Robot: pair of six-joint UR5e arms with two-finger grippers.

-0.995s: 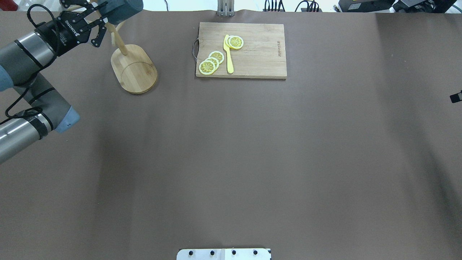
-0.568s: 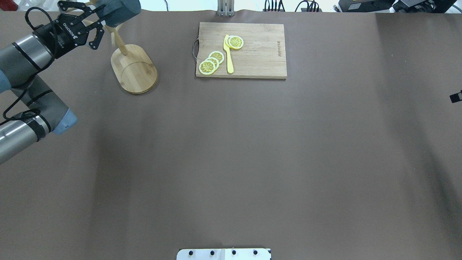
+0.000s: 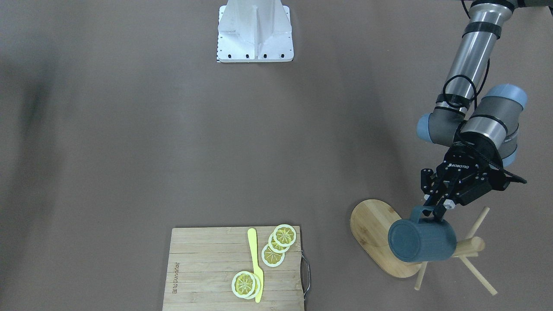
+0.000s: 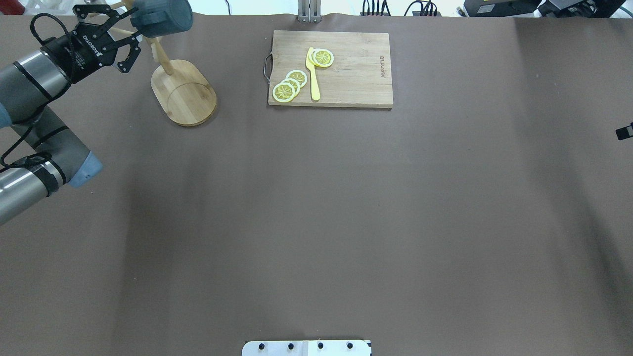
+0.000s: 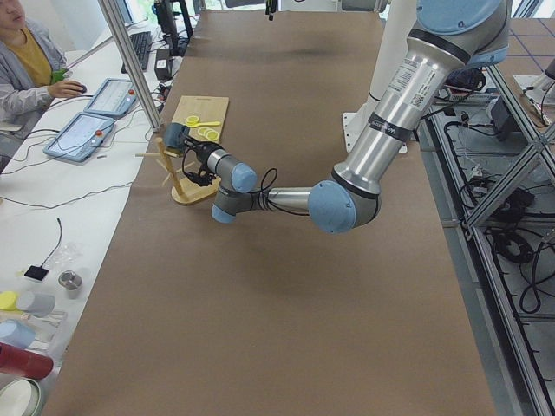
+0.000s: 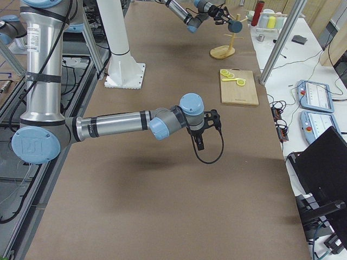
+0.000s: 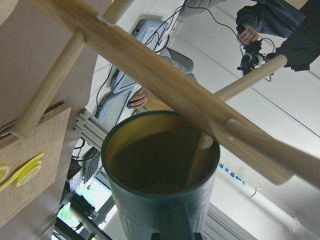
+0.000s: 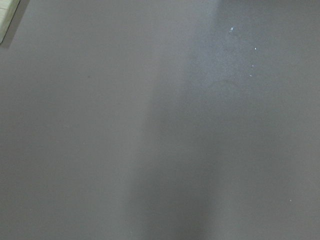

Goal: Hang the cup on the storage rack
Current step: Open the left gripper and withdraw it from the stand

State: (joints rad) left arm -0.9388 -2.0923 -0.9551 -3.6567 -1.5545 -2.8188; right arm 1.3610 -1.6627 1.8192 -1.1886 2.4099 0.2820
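The dark teal cup [image 3: 421, 241] lies on its side, high up by the top of the bamboo storage rack [image 3: 375, 229], its mouth towards the rack's post [image 3: 470, 245]. My left gripper [image 3: 437, 211] is opening around the cup's loop handle from above. In the overhead view the cup [image 4: 163, 17] is at the far left edge, over the rack's pegs, with the left gripper [image 4: 123, 34] beside it. In the left wrist view a thin peg [image 7: 200, 160] reaches into the cup's yellowish mouth [image 7: 155, 160]. My right gripper [image 6: 198, 142] hangs over bare table, far away; it is open.
A slatted cutting board [image 4: 346, 74] with lemon slices [image 4: 289, 85] and a yellow knife [image 4: 313, 74] lies to the right of the rack. The white robot base plate [image 3: 255, 32] is at the near middle edge. An operator [image 5: 26, 61] sits beyond the far table edge.
My left gripper has barely moved and has opened a little. The cup has shifted left and turned over the pegs. The rack base has barely shifted.
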